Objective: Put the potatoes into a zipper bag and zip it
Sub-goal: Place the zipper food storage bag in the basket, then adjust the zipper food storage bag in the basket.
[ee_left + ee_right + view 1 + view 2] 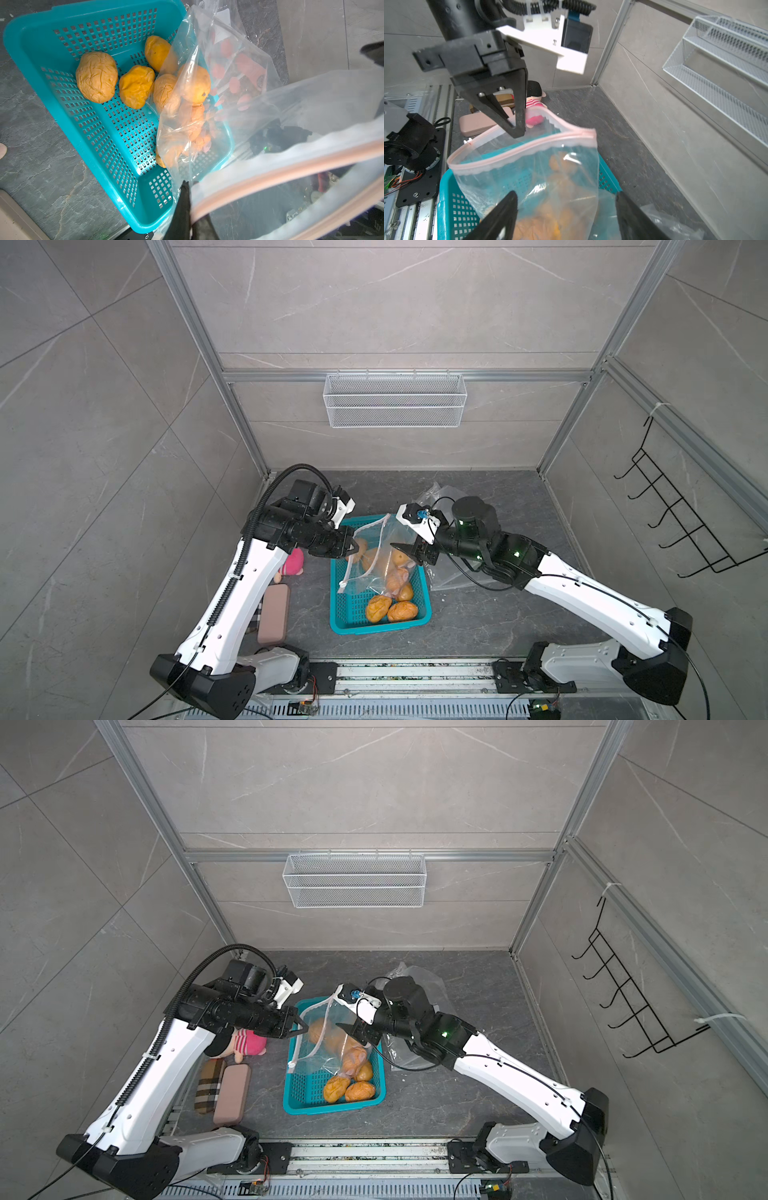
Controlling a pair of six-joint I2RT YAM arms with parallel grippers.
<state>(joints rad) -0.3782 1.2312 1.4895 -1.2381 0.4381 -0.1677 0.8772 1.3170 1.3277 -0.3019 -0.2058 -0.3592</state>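
Left wrist view. A teal perforated basket (116, 135) rests on the dark stone table (41, 176). 3 wrinkled, orange-yellow potatoes (96, 76) lie bare on its floor, close together; a 4th, just beside them, is half covered by clear film. A transparent zipper bag (301, 108) hangs over one side of the basket, with further potatoes seen blurred through it. The bag's mouth stands open in the foreground, edged by a pink zip strip (291, 168). The black fingers of the left end effector (187, 193) are pressed together on the rim of that mouth.
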